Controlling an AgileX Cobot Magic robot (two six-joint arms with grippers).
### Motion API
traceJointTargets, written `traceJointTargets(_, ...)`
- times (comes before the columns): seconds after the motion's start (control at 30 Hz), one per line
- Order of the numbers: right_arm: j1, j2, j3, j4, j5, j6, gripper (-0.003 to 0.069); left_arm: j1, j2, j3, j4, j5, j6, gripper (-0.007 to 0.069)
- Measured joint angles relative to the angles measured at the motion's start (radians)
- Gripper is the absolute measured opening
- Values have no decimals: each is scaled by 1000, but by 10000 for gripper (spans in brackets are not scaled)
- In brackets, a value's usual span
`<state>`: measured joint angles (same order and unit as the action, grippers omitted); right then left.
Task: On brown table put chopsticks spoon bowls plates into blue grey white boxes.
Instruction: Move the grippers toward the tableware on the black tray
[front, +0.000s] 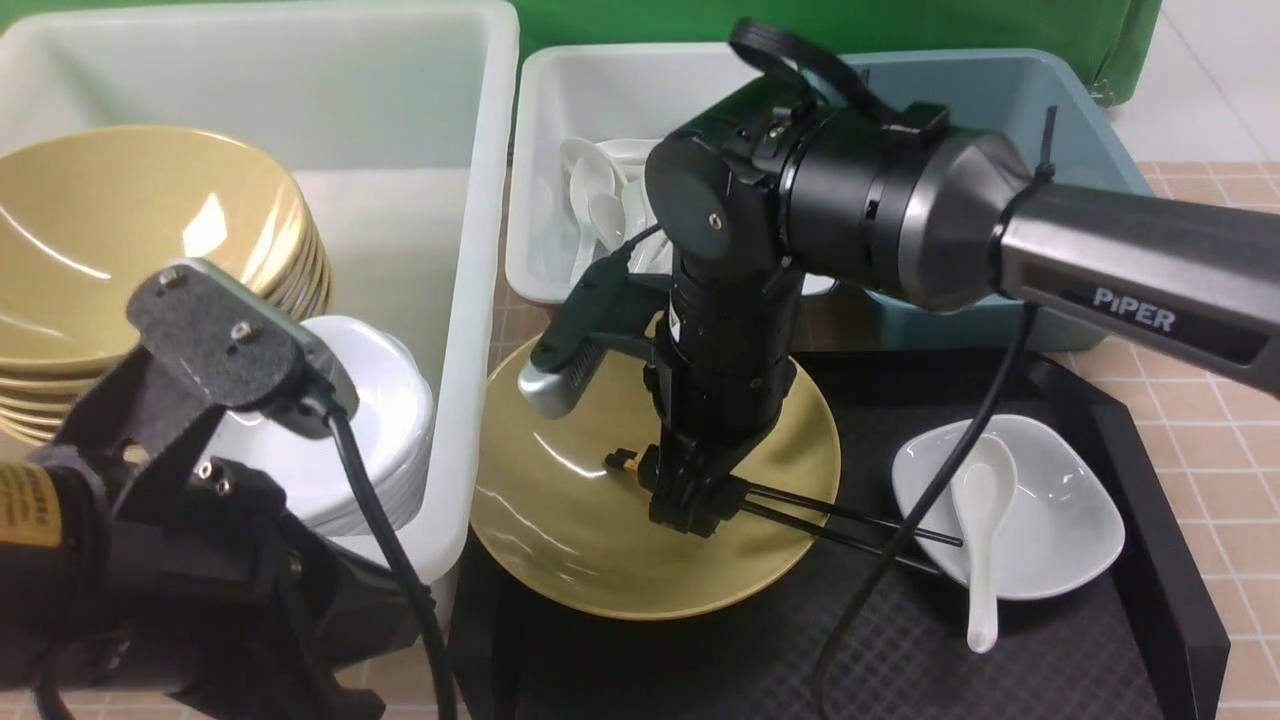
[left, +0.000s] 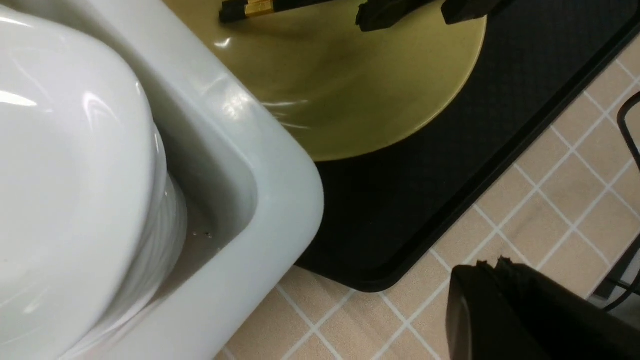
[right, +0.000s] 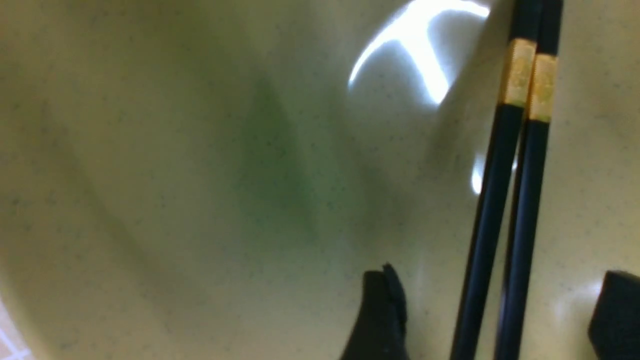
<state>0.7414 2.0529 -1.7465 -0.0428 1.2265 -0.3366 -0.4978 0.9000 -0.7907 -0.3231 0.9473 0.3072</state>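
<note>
A yellow bowl (front: 570, 520) sits on the black tray, and black chopsticks (front: 850, 520) with gold bands lie across it. My right gripper (front: 690, 505) is open low over the bowl, its jaws straddling the chopsticks (right: 500, 200) without touching them. A white plate (front: 1060, 510) on the tray holds a white spoon (front: 985, 530). My left gripper (left: 492, 265) is shut and empty above the brown table (left: 550, 190), beside the white tub's corner (left: 260, 165). The tub (front: 480, 300) holds stacked yellow bowls (front: 120, 240) and stacked white plates (front: 370, 420).
The grey bin (front: 560, 90) at the back holds several white spoons (front: 600, 195). The blue bin (front: 1000, 90) stands to its right, partly hidden by my right arm. The black tray (front: 1000, 660) has a raised rim. A cable hangs from the right arm over the plate.
</note>
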Motion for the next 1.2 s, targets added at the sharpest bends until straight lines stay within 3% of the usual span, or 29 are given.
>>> traceJointTargets(0.07,0,1,0,0,-2,0,498,0,0,2,8,-3,0,1)
traceJointTargets(0.3,0,1,-5,0,-2,7,228,0,0,2,11,-34,0,1)
traceJointTargets(0.4,0,1,-5,0,-2,18,176,0,0,2,11,-35,0,1)
traceJointTargets(0.47,0,1,-5,0,-2,19,175,0,0,2,11,-37,2,1)
traceJointTargets(0.57,0,1,-5,0,-2,26,237,0,0,3,11,-48,4,1)
traceJointTargets(0.73,0,1,-5,0,-2,29,437,0,0,7,11,-73,4,1)
traceJointTargets(0.83,0,1,-5,0,-2,29,494,0,0,7,11,-80,4,1)
traceJointTargets(1.03,0,5,-5,0,-2,29,475,0,0,19,11,-101,4,1)
traceJointTargets(1.2,0,24,-6,0,-2,33,356,0,0,20,11,-104,4,1)
